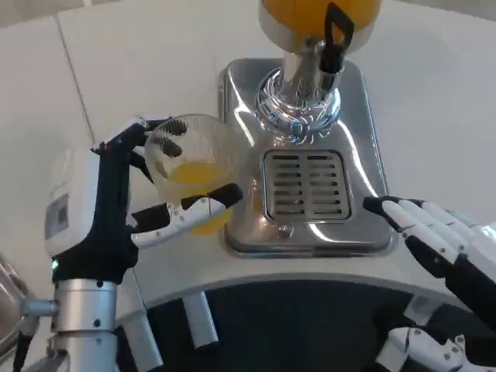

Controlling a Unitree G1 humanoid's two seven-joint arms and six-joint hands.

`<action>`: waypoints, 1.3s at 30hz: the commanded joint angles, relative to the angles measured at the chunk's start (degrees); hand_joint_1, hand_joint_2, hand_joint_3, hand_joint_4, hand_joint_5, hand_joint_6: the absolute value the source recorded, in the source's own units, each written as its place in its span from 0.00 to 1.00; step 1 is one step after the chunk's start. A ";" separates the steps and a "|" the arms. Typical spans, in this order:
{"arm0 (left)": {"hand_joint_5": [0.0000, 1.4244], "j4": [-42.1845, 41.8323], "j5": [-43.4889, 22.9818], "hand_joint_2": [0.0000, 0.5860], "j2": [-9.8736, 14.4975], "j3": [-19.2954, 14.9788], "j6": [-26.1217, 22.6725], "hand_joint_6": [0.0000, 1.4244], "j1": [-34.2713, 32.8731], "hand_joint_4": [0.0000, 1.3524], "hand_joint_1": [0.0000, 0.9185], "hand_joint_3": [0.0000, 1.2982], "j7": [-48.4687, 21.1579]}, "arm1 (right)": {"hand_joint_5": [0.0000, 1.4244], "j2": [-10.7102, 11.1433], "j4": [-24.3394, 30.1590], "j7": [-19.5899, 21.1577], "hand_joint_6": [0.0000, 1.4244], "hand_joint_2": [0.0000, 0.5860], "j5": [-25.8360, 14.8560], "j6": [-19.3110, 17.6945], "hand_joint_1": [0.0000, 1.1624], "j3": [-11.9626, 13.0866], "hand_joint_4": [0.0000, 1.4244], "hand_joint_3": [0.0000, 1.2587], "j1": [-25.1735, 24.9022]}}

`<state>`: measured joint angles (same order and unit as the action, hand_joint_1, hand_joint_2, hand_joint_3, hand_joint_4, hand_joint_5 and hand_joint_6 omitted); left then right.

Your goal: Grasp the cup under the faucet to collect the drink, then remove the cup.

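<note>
A clear plastic cup (pixel 194 167) with orange drink in its bottom is held by my left hand (pixel 132 205), fingers wrapped around its sides. The cup sits left of the dispenser's steel base (pixel 364 147), off the drip grate (pixel 304 184). The faucet with its black lever (pixel 335 39) hangs from the orange drink tank (pixel 310 15) above the chrome column (pixel 298 105). My right hand (pixel 438 240) hovers over the table's near right edge, just right of the base, fingers stretched out and apart, holding nothing.
The white table (pixel 155 62) extends to the left and behind the dispenser. The table's curved front edge (pixel 310 277) runs just below the steel base. A metallic object (pixel 9 298) shows at the lower left edge.
</note>
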<state>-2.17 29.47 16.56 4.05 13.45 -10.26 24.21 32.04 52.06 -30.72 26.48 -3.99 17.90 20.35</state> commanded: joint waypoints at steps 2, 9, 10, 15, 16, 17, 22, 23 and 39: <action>0.91 -7.64 -1.68 0.00 -0.71 -1.40 2.46 1.00 4.02 0.91 0.84 0.89 -2.74 | 0.00 -1.45 1.03 3.04 0.01 0.82 3.96 -4.27 0.21 1.24 0.00 0.00 3.33; 0.91 -13.44 -2.72 0.00 -0.87 -1.69 3.41 1.00 9.25 0.92 0.84 0.89 -6.48 | 0.00 -4.17 -0.18 6.83 0.02 0.93 5.83 -9.94 0.09 1.70 0.00 0.00 7.70; 0.91 -13.91 -2.79 0.00 -0.82 -1.70 3.78 1.00 10.07 0.92 0.84 0.89 -6.91 | 0.00 -4.36 -0.40 7.45 0.02 0.93 6.10 -11.26 0.08 2.05 0.00 0.00 8.41; 0.91 -15.99 -2.74 0.00 -0.13 -1.73 7.01 1.00 14.63 0.91 0.84 0.88 -9.08 | 0.00 -6.25 -1.23 12.86 0.00 0.96 8.57 -19.76 0.05 4.24 0.00 0.00 11.54; 0.91 -16.22 -2.77 0.00 -0.10 -1.74 7.59 1.00 15.25 0.91 0.84 0.88 -9.45 | 0.00 -6.68 -1.48 13.68 0.00 0.97 8.83 -20.91 0.03 4.56 0.00 0.00 11.91; 0.91 -16.53 -2.82 0.00 0.02 -1.58 8.26 1.00 16.01 0.91 0.84 0.88 -9.91 | 0.00 -6.96 -1.68 14.30 0.00 0.98 9.21 -22.05 0.02 4.82 0.00 0.00 12.37; 0.91 -17.15 -2.63 0.00 0.38 -1.25 11.09 1.00 17.80 0.91 0.84 0.88 -11.45 | 0.00 -7.96 -2.25 14.84 0.00 0.97 10.18 -24.41 0.02 5.09 0.00 0.00 12.95; 0.91 -17.28 -2.61 0.00 0.35 -1.27 11.57 1.00 18.00 0.91 0.84 0.88 -11.68 | 0.00 -8.14 -2.26 14.86 0.00 0.97 10.39 -24.60 0.02 5.03 0.00 0.00 12.95; 0.91 -18.48 -1.42 0.00 -0.46 -2.31 15.99 1.00 20.37 0.91 0.84 0.88 -11.62 | 0.00 -10.81 0.74 13.87 0.00 0.96 10.90 -27.00 0.00 4.08 0.00 0.00 14.93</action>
<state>-19.35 27.88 16.72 2.42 26.77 9.86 11.95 22.52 50.44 -16.37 37.36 -31.46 22.52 34.48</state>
